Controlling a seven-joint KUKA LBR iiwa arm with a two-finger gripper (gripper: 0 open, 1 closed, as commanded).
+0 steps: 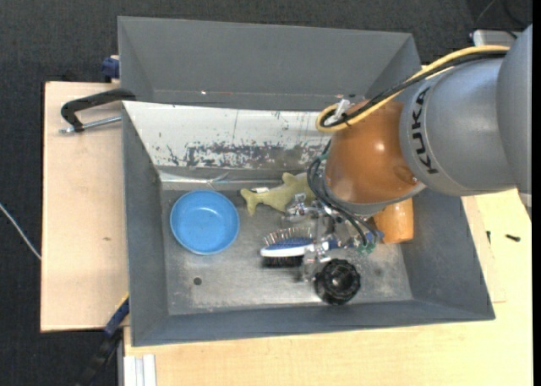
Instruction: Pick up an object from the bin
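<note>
Where the arm (473, 131) hangs over the right half of the bin (254, 63), a brush (283, 249) is found lying just beside the jaws, toward the front and left of them. Whether the jaws stand wide or narrow cannot be told, nor whether the brush is touched. "KUKA" is read on the arm. The brush is recorded as blue-and-white in the handle, with dark bristles. A black round object (338, 281) lies just right of it; a blue bowl (204, 221), apart at left.

A blue-and-white brush (283, 249) lies flat mid-floor in the bin (144, 232).
</note>
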